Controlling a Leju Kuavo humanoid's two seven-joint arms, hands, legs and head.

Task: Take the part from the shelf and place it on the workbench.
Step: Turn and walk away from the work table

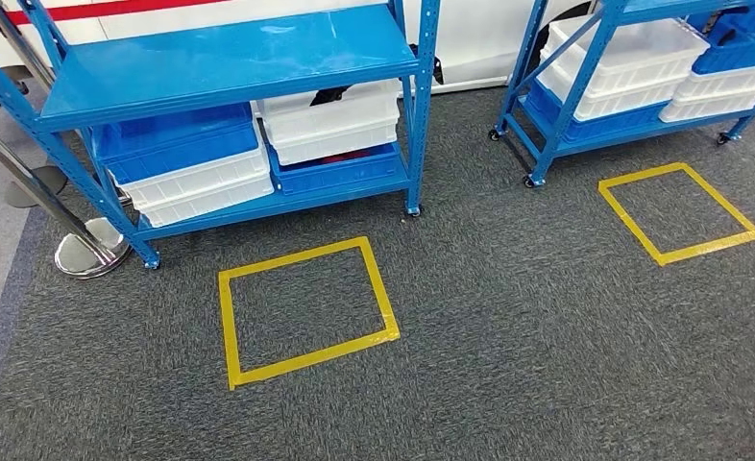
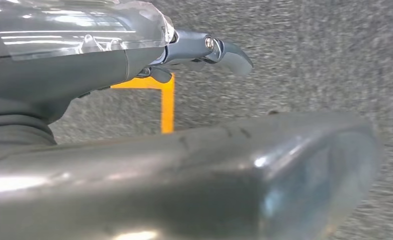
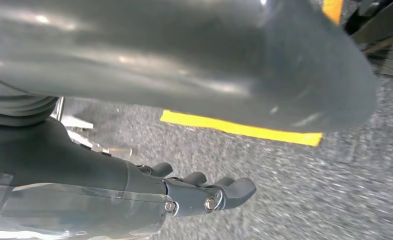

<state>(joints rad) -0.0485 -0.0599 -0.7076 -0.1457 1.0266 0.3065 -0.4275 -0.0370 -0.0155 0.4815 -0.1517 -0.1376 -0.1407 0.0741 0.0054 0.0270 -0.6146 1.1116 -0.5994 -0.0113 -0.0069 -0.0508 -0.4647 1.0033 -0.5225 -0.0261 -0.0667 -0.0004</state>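
Both hands have dark grey fingers (image 3: 234, 190) with silver screws, clear plastic covers and thick glossy grey thumbs (image 2: 209, 175).

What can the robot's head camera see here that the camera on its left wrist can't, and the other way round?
The head view alone takes in the two blue shelves, one on the left and another on the right, loaded with white bins and blue bins, plus two yellow tape squares on the floor, one near and one farther right. The left wrist view alone gives the left hand, hanging over the floor and holding nothing. Both show the grey carpet and yellow tape.
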